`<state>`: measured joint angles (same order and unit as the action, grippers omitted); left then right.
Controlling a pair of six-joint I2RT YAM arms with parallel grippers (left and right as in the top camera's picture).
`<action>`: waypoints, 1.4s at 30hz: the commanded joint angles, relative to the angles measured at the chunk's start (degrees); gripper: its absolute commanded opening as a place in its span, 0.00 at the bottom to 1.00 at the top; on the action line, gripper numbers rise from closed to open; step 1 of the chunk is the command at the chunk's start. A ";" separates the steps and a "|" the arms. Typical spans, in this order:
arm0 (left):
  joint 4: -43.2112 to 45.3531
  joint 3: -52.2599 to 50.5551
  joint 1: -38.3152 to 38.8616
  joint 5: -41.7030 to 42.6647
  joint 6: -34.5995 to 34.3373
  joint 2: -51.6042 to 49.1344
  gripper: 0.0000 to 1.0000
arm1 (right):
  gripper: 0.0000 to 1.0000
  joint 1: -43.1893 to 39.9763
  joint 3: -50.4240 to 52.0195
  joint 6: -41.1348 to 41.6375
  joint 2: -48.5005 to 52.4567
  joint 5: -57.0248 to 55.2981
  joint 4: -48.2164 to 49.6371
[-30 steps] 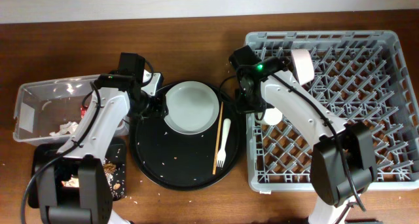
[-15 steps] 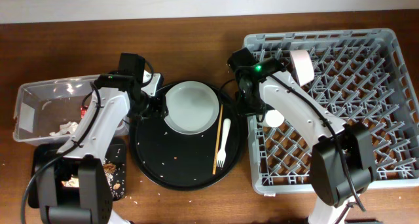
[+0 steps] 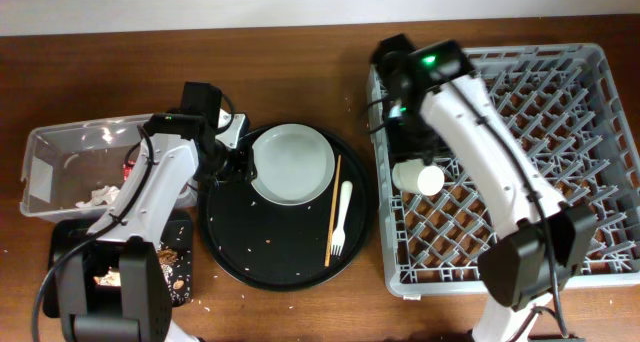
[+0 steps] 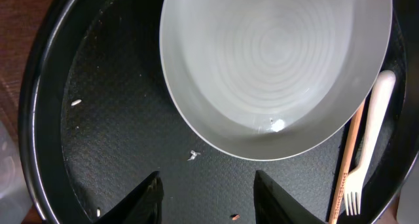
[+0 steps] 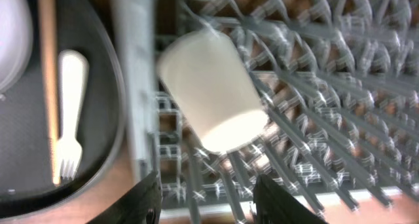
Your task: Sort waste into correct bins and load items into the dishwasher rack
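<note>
The cream cup (image 3: 418, 177) lies on its side among the pegs at the left side of the grey dishwasher rack (image 3: 560, 232). It also shows in the right wrist view (image 5: 209, 90). My right gripper (image 3: 405, 134) (image 5: 209, 204) is open and empty above the cup. The pale plate (image 3: 292, 162) (image 4: 275, 67), the white fork (image 3: 341, 217) (image 4: 370, 139) and the wooden chopsticks (image 3: 333, 207) (image 4: 347, 158) lie on the round black tray (image 3: 250, 252). My left gripper (image 3: 232, 160) (image 4: 209, 198) is open, low over the tray beside the plate's left edge. The arm hides the bowl.
The clear tub (image 3: 50, 142) at the left holds the red wrapper (image 3: 128, 169) and white tissue (image 3: 100, 194). The shallow black tray (image 3: 70, 237) in front of it holds food scraps. A few crumbs lie on the round tray.
My right gripper has let go of the cream cup and pulled away toward the rack's far edge. The cup stays lying in the rack. The left arm has not moved.
</note>
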<state>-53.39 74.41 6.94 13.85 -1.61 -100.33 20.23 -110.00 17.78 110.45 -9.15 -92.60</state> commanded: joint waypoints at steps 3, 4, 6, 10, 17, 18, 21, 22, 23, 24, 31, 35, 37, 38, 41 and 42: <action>-0.20 -0.22 -0.22 -0.35 -0.74 -0.22 0.44 | 0.48 -10.29 0.15 -2.97 -0.57 7.87 -3.23; -0.24 -0.22 -0.22 -0.35 -0.74 -0.22 0.44 | 0.48 -10.84 0.83 -2.99 -0.57 7.87 -3.13; -0.31 -0.24 -0.22 -0.37 -0.74 -0.22 0.44 | 0.55 -10.86 3.56 -2.97 -0.57 7.87 -1.29; -1.25 -0.24 -0.22 -0.39 -0.74 -0.22 0.44 | 0.56 -10.86 9.79 -2.99 -0.57 7.89 -0.33; -1.92 -0.24 -0.22 -0.37 -0.74 -0.22 0.44 | 0.30 -10.12 13.44 -2.99 -0.57 8.98 -1.44; -1.92 -0.24 -0.22 -0.37 -0.74 -0.22 0.44 | 0.29 -9.70 13.81 -2.99 -0.57 8.96 -1.18; -1.92 -0.24 -0.22 -0.37 -0.74 -0.22 0.44 | 0.30 -8.33 14.36 -2.97 -0.57 10.03 2.78; -1.95 -0.24 -0.22 -0.37 -0.74 -0.22 0.44 | 0.30 -7.85 14.36 -2.97 -0.57 10.05 5.09; -1.95 -0.24 -0.22 -0.37 -0.74 -0.22 0.44 | 0.31 -7.80 14.36 -3.02 -0.57 10.03 6.54; -1.95 -0.24 -0.22 -0.37 -0.74 -0.22 0.44 | 0.34 -7.82 14.36 -3.52 -0.57 10.08 7.52; -2.25 -0.24 -0.22 -0.37 -0.72 -0.22 0.44 | 0.52 -7.87 14.12 -8.57 -0.59 13.16 13.97; -2.45 -0.24 -0.22 -0.37 -0.74 -0.22 0.44 | 0.71 -7.87 14.08 -10.49 -0.90 13.70 11.80; -2.64 -0.24 -0.22 -0.37 -0.72 -0.22 0.44 | 0.80 -7.87 14.08 -10.54 -1.20 13.70 10.47; -2.62 -0.24 -0.22 -0.37 -0.74 -0.22 0.44 | 0.81 -7.85 14.10 -10.69 -1.20 13.70 10.03; -2.62 -0.24 -0.22 -0.39 -0.74 -0.22 0.44 | 0.81 -7.48 13.99 -14.38 -2.08 18.01 10.56; -2.62 -0.24 -0.22 -0.37 -0.72 -0.22 0.44 | 0.81 -7.48 13.73 -14.38 -2.97 18.25 10.84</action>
<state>-55.94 74.39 6.94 13.82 -1.61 -100.33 12.16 -95.96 5.48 110.41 6.42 -82.26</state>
